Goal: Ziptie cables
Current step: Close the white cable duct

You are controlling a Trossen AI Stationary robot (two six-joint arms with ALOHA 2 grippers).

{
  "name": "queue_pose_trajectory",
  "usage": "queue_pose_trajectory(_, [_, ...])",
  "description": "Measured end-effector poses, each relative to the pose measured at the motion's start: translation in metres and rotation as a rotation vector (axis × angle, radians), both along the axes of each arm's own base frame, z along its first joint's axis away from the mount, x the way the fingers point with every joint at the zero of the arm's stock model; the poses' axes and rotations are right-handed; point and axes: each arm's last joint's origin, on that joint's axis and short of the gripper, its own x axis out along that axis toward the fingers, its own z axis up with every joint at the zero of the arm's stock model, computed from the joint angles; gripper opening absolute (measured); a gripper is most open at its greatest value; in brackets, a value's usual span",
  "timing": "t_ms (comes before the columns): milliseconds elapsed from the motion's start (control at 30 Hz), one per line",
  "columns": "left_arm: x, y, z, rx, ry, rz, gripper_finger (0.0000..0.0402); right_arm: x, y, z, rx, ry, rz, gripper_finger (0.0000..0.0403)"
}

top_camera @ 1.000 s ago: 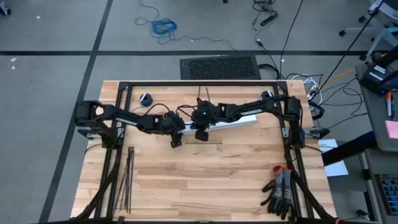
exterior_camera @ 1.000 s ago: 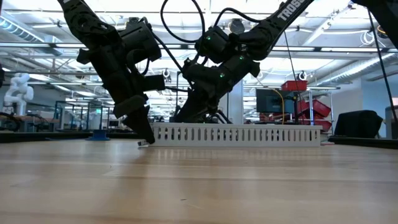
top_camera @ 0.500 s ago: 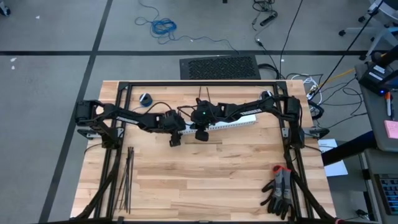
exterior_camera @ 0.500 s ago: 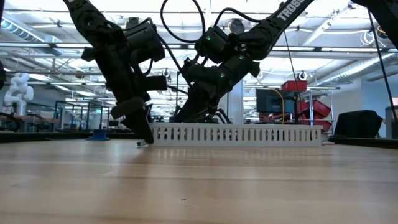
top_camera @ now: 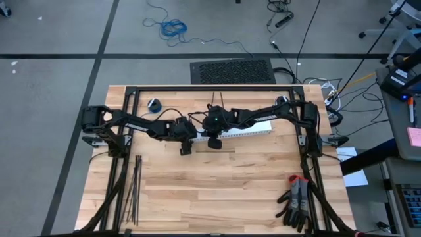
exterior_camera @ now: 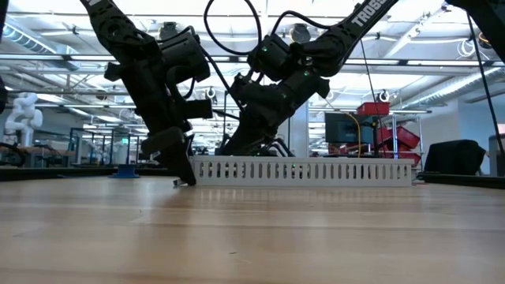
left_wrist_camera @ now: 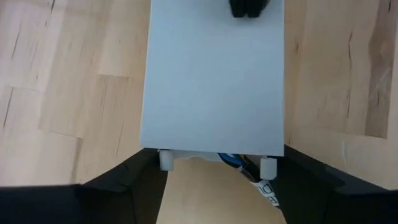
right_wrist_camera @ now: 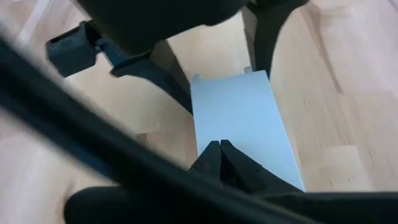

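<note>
A white slotted channel (top_camera: 237,130) lies flat across the middle of the table, with a smooth lid (left_wrist_camera: 214,74) on top. At its left end, a few thin wires (left_wrist_camera: 239,163), blue and dark with a white tag, poke out from under it; the rest of the cables is hidden. My left gripper (top_camera: 185,147) stands at that end, fingers astride it. My right gripper (top_camera: 214,141) is shut, a little farther along the lid. The black zipties (top_camera: 135,187) lie in a straight bunch near the table's left edge, away from both grippers. My left gripper holds the channel's left end (left_wrist_camera: 186,146) between its two fingers (left_wrist_camera: 146,171), one on each side wall, with the lid's whole width in the gap. The fingers slant down onto it from the left. The channel stays flat on the table. My right gripper presses its shut fingertips (right_wrist_camera: 219,152) down on the lid (right_wrist_camera: 239,118), a short way in from the left end. They come at it from above, slanting from the right.
A pair of dark gloves (top_camera: 296,204) lies at the table's near right corner. A small blue roll (top_camera: 154,104) sits near the far left corner. The black frame rails (top_camera: 210,89) run along the far and side edges. Bare wood spreads across the near half.
My left gripper has tipped slightly more upright over the channel's left end, while its fingertips have stayed there. The right gripper and the channel have kept their places.
</note>
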Motion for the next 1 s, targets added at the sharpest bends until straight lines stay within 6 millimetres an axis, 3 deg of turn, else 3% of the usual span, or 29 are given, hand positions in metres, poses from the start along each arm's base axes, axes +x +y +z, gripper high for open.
queue_pose_trajectory(467, [0.000, 0.000, 0.000, -0.021, -0.013, 0.061, 0.0243, 0.016, -0.005, -0.018, 0.013, -0.083, 0.066, 0.0000])
queue_pose_trajectory(767, [0.001, -0.001, 0.000, -0.031, -0.031, 0.081, 0.0242, 0.010, -0.002, 0.014, -0.033, -0.112, 0.064, 0.0000])
queue_pose_trajectory(1000, [0.001, 0.000, 0.000, -0.032, -0.027, 0.084, 0.0242, -0.010, 0.000, 0.037, -0.093, 0.013, 0.029, 0.0000])
